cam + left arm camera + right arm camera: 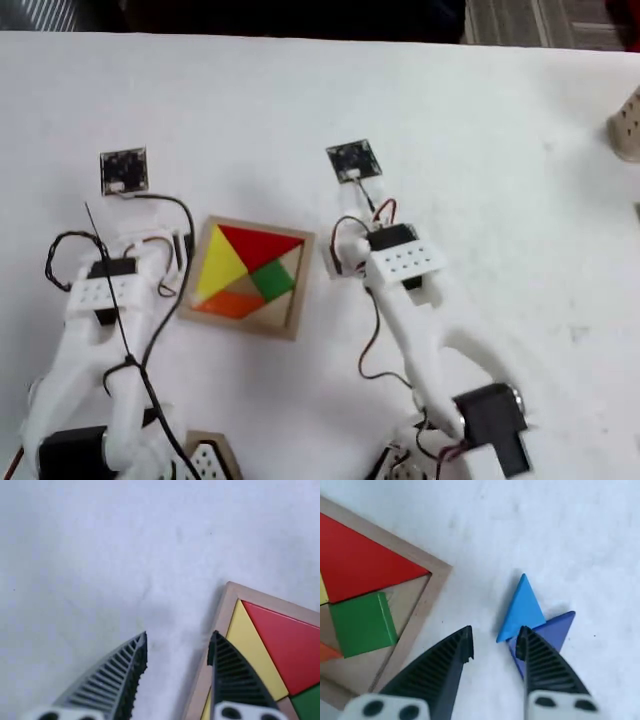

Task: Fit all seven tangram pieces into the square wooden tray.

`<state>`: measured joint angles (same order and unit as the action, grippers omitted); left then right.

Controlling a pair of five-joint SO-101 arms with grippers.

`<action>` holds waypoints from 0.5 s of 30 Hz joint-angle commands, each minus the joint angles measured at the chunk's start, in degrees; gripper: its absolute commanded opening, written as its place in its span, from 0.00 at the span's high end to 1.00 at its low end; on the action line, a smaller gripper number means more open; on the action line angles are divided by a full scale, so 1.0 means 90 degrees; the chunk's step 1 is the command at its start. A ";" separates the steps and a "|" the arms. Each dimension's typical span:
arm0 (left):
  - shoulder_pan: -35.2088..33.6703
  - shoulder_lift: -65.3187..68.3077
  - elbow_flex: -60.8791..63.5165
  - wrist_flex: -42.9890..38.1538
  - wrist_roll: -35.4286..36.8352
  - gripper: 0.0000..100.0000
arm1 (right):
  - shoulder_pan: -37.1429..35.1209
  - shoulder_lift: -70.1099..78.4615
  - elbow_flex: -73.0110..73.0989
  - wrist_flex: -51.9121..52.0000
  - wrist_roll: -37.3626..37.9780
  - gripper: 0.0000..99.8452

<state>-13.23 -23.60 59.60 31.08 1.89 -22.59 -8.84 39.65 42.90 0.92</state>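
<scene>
1 wooden tray (304,290). inside it, 4 pieces: red triangle (262,243), yellow triangle (220,265), green square (272,280), orange piece (230,303). beside it, 2: light blue triangle (522,611), dark blue piece (555,630).

A white table (480,110) carries a small black square board (124,171) toward its left side, a second black board (353,160) near its middle, and a pale perforated object (627,125) at its right edge.

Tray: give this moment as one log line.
tray: partly filled | light blue triangle, dark blue piece: outside | left gripper: open, at tray rim | right gripper: open, by them
</scene>
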 commanded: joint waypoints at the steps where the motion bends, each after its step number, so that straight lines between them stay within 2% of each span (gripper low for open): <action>1: -0.0024 -0.0181 -0.0186 0.0010 0.0049 0.79 | 0.0044 0.0337 -0.0244 -0.0620 -0.0078 0.85; 4: -0.0024 -0.0181 -0.0186 0.0010 0.0049 0.79 | 0.0181 0.0601 -0.0361 -0.0786 -0.0078 0.85; 10: 0.0054 -0.0181 -0.0166 0.0020 0.0049 0.79 | 0.0532 0.0708 -0.0811 -0.0230 -0.0547 0.85; 15: 0.0777 -0.0230 -0.0186 0.0078 0.0098 0.79 | 0.1109 0.0103 -0.0967 0.0640 -0.0440 0.85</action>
<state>-10.42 -23.60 59.60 31.08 1.98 -16.44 -3.21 33.67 45.19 -3.21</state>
